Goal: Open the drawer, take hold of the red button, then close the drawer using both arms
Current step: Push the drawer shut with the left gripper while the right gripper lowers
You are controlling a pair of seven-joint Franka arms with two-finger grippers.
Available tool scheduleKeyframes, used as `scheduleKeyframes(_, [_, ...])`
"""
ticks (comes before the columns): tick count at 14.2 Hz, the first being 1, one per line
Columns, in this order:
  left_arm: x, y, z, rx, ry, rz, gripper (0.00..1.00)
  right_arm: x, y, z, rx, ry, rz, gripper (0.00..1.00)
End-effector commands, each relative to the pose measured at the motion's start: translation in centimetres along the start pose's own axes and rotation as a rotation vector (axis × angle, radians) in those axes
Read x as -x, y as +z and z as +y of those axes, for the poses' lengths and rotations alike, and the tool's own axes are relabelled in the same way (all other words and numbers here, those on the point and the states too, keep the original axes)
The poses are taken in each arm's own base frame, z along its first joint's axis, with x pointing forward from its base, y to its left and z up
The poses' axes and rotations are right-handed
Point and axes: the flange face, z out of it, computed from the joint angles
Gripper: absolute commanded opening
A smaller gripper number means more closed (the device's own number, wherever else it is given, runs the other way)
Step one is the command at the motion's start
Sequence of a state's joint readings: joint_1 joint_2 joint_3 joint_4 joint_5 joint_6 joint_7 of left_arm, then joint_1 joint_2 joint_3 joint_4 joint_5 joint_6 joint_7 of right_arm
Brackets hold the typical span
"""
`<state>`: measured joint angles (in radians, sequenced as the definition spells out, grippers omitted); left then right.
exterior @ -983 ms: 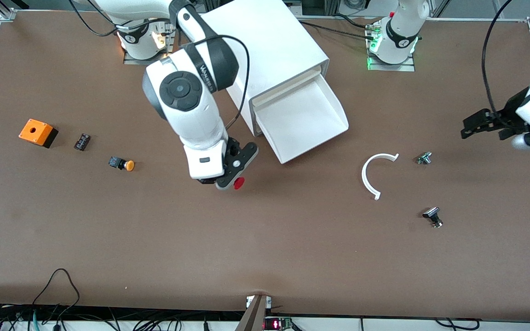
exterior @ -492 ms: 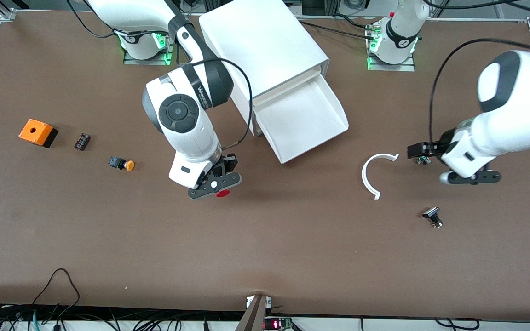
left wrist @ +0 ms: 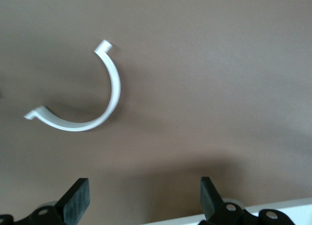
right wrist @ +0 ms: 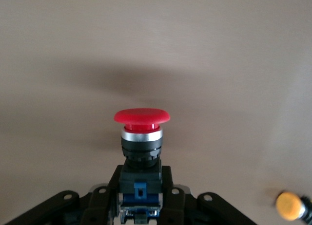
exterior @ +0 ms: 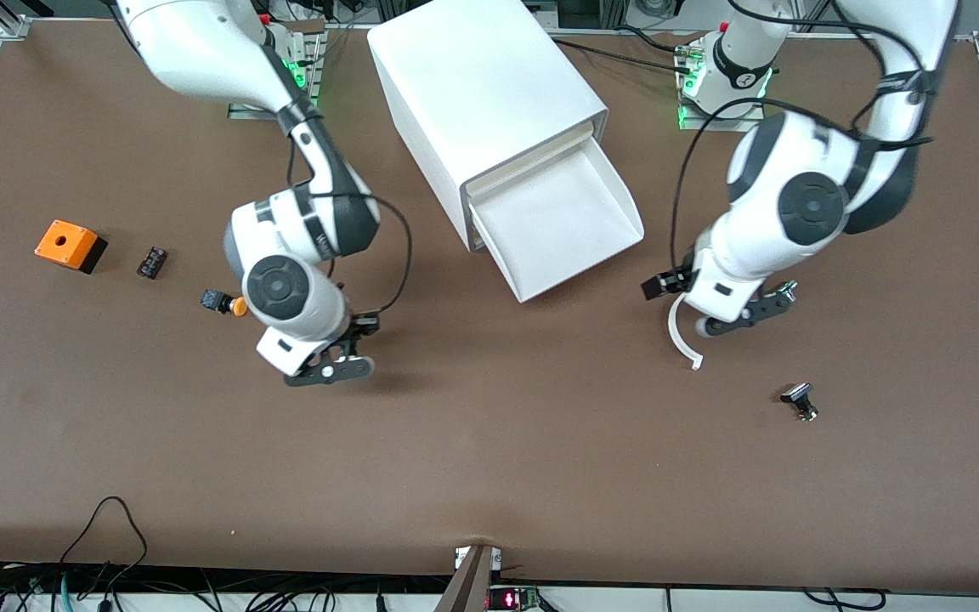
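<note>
The drawer (exterior: 570, 223), the lowest one of the white cabinet (exterior: 489, 85), stands pulled out, and nothing shows in its tray. My right gripper (exterior: 330, 371) (right wrist: 141, 188) is shut on the black-and-blue body of the button (right wrist: 142, 116), whose red cap points out past the fingers. It hangs low over bare table, next to the orange-capped button (exterior: 229, 303). In the front view the gripper hides the red button. My left gripper (exterior: 749, 313) (left wrist: 142, 190) is open with nothing in it, over the table beside a white curved strip (exterior: 681, 338) (left wrist: 100, 108).
An orange box with a hole (exterior: 67, 244) and a small dark part (exterior: 152, 262) lie toward the right arm's end of the table. A small black-and-silver part (exterior: 799, 399) lies nearer to the front camera than the left gripper. The orange cap (right wrist: 289, 205) shows in the right wrist view.
My right gripper has carried the button away from the drawer, toward the orange-capped button. The left arm has swung in from the table's end to the white curved strip.
</note>
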<state>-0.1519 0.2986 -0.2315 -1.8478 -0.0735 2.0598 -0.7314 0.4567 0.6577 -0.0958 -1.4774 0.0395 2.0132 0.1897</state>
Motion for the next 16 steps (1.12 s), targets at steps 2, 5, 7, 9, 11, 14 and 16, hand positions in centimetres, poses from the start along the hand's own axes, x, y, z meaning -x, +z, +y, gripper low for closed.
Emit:
scheduleKeyframes(2, [1.6, 4.6, 2.2, 0.061, -0.068, -0.013, 0.99, 2.3, 4.0, 5.3, -0.023, -0.050, 0.014, 0.21])
scheduleKeyframes(5, [4.0, 7.2, 3.8, 0.073, -0.077, -0.089, 0.99, 2.6, 8.0, 6.2, -0.022, -0.032, 0.000, 0.33])
scheduleKeyframes(7, [6.3, 8.5, 4.7, 0.078, -0.076, -0.144, 0.99, 2.4, 10.2, 6.4, -0.017, -0.019, 0.005, 0.68])
scheduleKeyframes(9, [8.5, 9.5, 5.3, 0.075, -0.073, -0.198, 0.99, 2.1, 9.5, 7.2, -0.015, -0.010, 0.014, 1.00])
scheduleKeyframes(11, [10.9, 10.4, 5.7, 0.058, -0.060, -0.245, 1.00, 2.2, 5.6, 7.1, -0.025, -0.011, 0.030, 1.00])
scheduleKeyframes(14, [16.9, 11.7, 7.5, 0.022, 0.032, -0.298, 1.00, 1.1, 0.2, 6.7, -0.036, -0.016, 0.021, 1.00])
scheduleKeyframes(16, [20.0, 12.2, 8.6, 0.010, 0.085, -0.320, 1.00, 0.9, -1.5, 6.6, -0.053, -0.009, 0.014, 1.00])
